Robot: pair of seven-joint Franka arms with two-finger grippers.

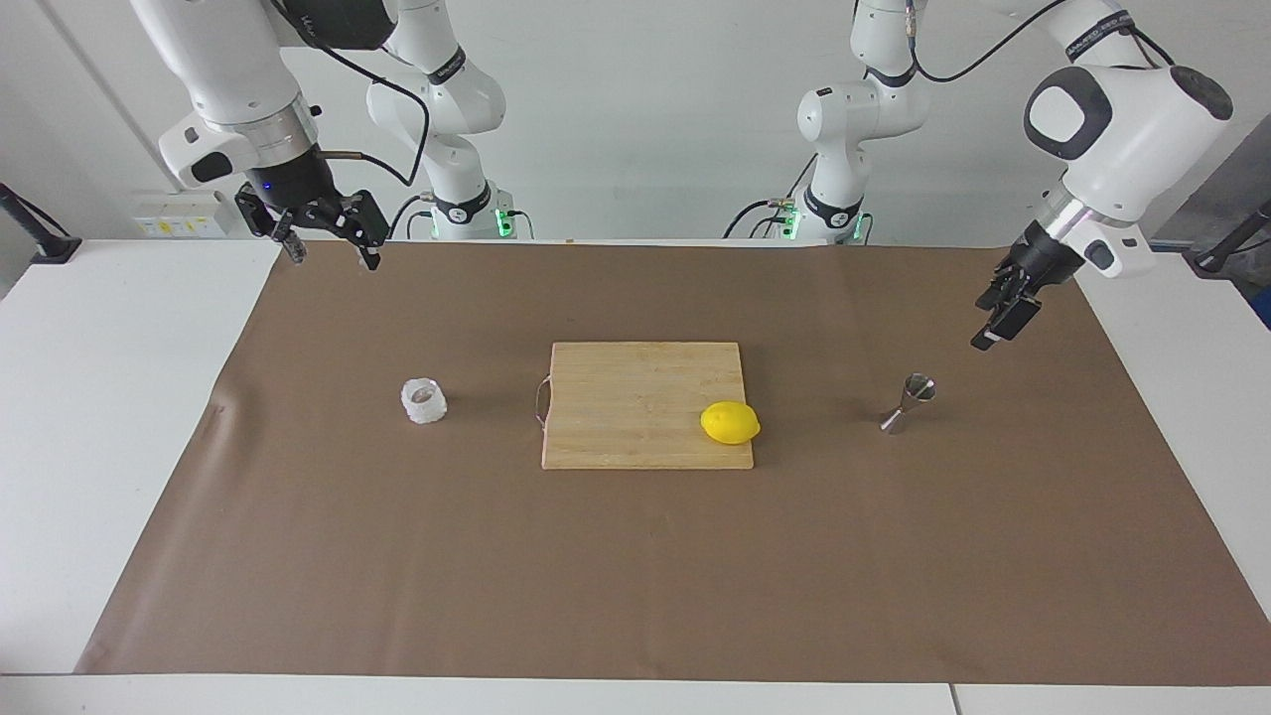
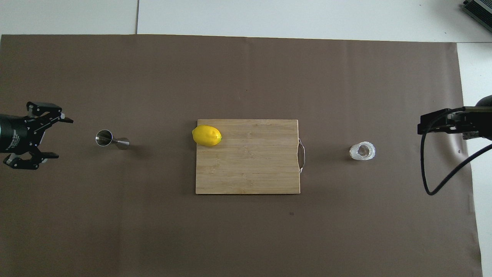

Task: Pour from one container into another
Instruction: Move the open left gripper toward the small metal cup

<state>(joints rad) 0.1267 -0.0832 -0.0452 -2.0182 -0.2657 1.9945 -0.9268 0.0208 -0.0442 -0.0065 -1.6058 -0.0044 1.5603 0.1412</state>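
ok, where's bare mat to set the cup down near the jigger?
Bare mat lies between jigger and cutting board, and everywhere farther from the robots. Tighter toward the left arm's end, where the open left gripper hangs. Cup stands alone; right gripper waits, open.

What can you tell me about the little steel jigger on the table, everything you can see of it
The steel jigger is a small shiny hourglass: two cones joined at a narrow waist, with an open mouth on top. It stands upright on the brown paper cover, toward the left arm's end, beside the cutting board that carries the lemon. Nothing touches it; the left tool, open, hangs in the air near it.
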